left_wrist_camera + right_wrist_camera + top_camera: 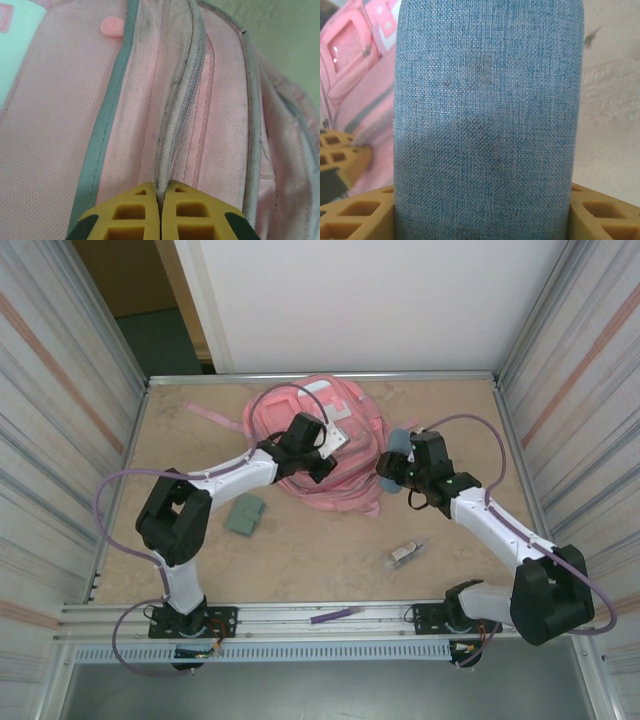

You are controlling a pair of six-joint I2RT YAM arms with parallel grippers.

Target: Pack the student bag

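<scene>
The left jaws are clenched: in the left wrist view the two yellow fingertips meet, with a ridge of fabric beside the zipper line of the student bag pinched in the seam between them. The zipper running up from that pinch looks closed, and nothing of the bag's inside can be seen.

The right jaws stand partly apart, grasping a blue-grey pouch. Its woven cloth spans the gap from one yellow finger to the other. What the pouch contains cannot be told.

The student bag lies on the counter at its far middle, close to the back edge, with the left arm reaching over it from the left. From above, the pouch sits at the bag's right side; whether it touches the bag cannot be told. In the right wrist view the bag's pink and white front shows to the left of the pouch.

Loose on the counter are one small green case, near the bag's left front, and one small pale object, too small to name, towards the right arm. One thin purple stick lies on the rail at the near edge, between the two arm bases.

The count is one bag, one pouch, one green case, one pale object and one purple stick.
</scene>
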